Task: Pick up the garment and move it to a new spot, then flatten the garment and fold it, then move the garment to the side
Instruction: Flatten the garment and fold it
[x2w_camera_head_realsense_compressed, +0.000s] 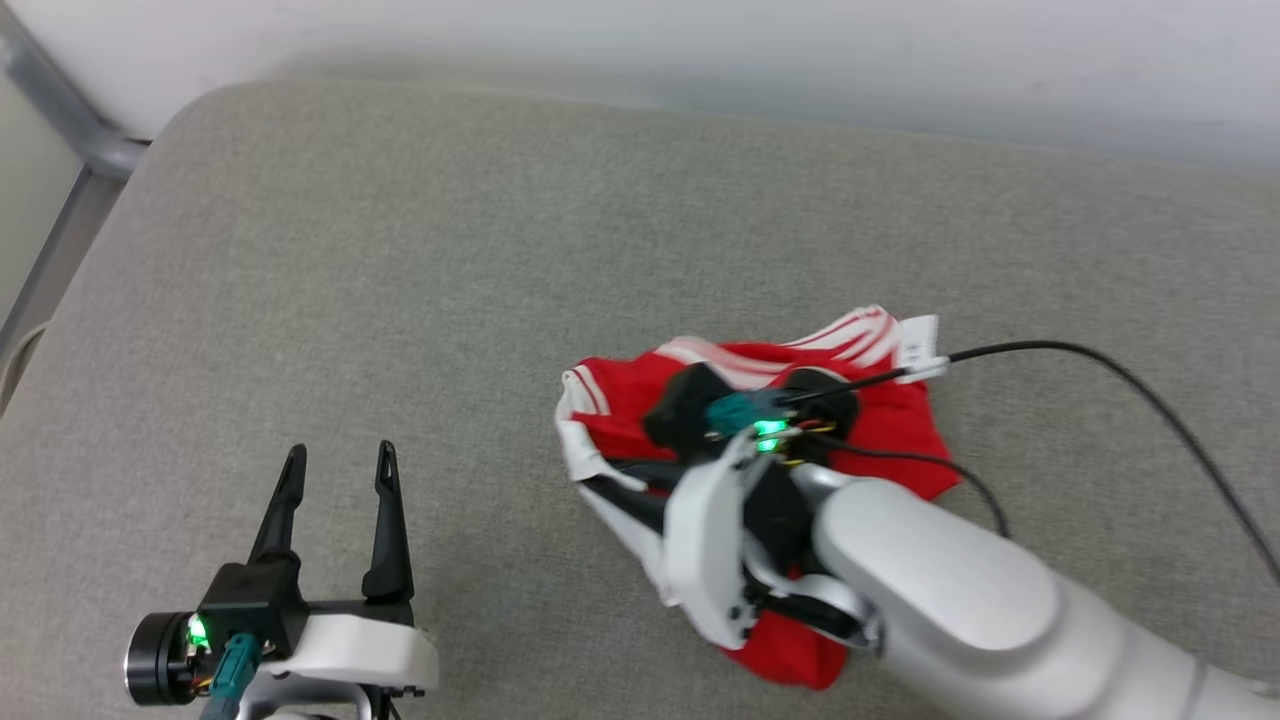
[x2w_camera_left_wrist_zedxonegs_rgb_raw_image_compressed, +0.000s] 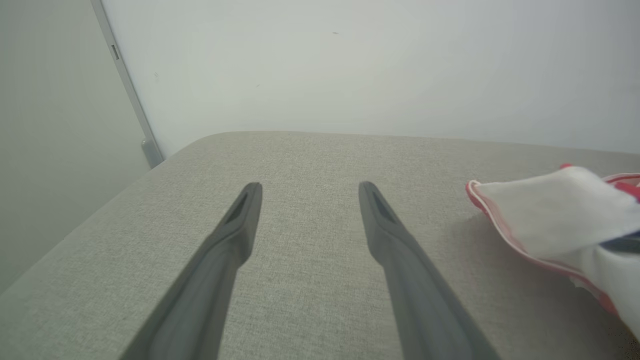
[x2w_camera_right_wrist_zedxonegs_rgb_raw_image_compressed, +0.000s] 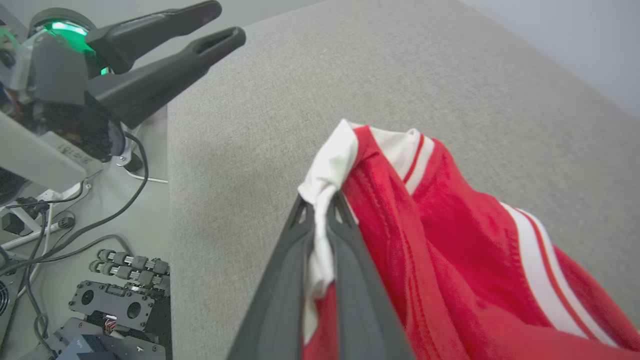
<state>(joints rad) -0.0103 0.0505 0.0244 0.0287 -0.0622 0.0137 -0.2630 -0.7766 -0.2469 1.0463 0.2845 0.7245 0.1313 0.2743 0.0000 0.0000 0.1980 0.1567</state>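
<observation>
Roughly bunched, the garment (x2w_camera_head_realsense_compressed: 890, 430) lies on the grey cushion (x2w_camera_head_realsense_compressed: 400, 250) in the head view. Its middle is hidden under the right arm's pale forearm (x2w_camera_head_realsense_compressed: 960, 590) and wrist, and no lettering can be made out. Long axis: from striped trim on the far side to a red edge nearer the camera, passing beneath the forearm. The left gripper (x2w_camera_head_realsense_compressed: 340, 452) sits well off to the garment's left, fingers spread wide, empty. A pale wall (x2w_camera_head_realsense_compressed: 700, 40) is behind the cushion, with a grey rail (x2w_camera_head_realsense_compressed: 60, 110) at its far left corner. Left wrist view: bare cushion ahead of the spread fingers; a white, red-edged sleeve (x2w_camera_left_wrist_zedxonegs_rgb_raw_image_compressed: 550, 210) to the claw's right, cut off at the view's edge. Right wrist view: the right gripper (x2w_camera_right_wrist_zedxonegs_rgb_raw_image_compressed: 320, 205) is clamped on a white twist of fabric at its tips. The red, white-striped body trails back to the claw's right, cut off below. Cables (x2w_camera_right_wrist_zedxonegs_rgb_raw_image_compressed: 100, 220) and black parts lie on the floor past the cushion edge, left of the claw.
</observation>
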